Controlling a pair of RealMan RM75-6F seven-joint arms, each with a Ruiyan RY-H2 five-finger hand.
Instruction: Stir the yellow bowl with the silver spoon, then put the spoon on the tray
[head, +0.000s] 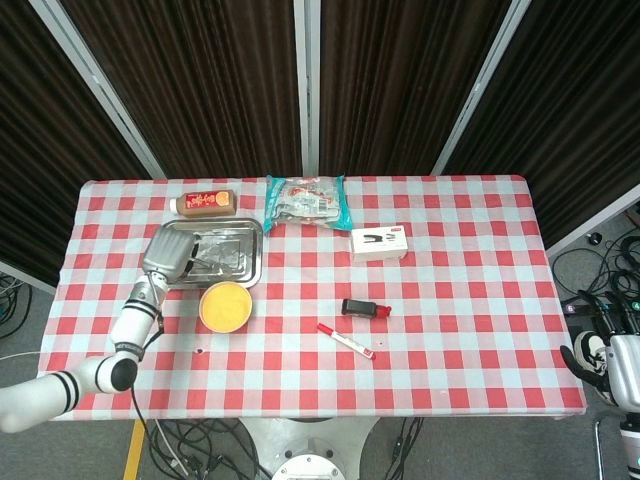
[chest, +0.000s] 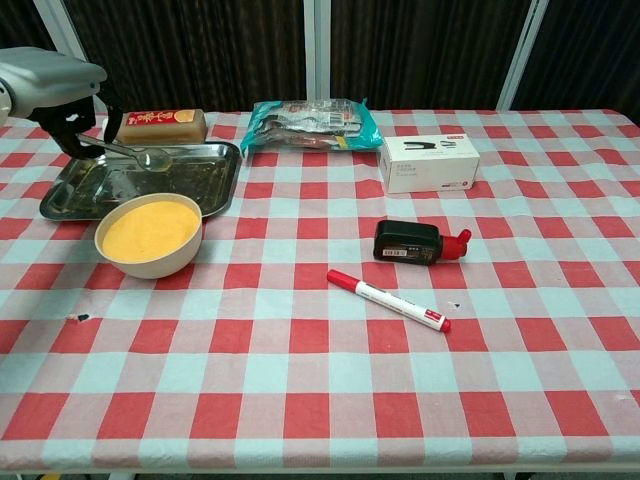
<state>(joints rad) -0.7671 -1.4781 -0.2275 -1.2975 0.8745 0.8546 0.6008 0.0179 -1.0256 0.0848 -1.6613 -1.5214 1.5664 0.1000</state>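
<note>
Now, left hand (chest: 48, 82): I have it gripping the silver spoon (chest: 128, 152), over the tray (chest: 60, 198).
Spoon bowl: just right of my hand, above the tray floor.
Yellow bowl (chest: 149, 235): right of the hand, nearer the robot.
Right hand (head: 626, 372): can't tell.

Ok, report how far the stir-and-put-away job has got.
The silver spoon is out of the yellow bowl, so stirring looks over. The left hand holds the spoon over the tray. Left: lay it on the tray and let go.
</note>
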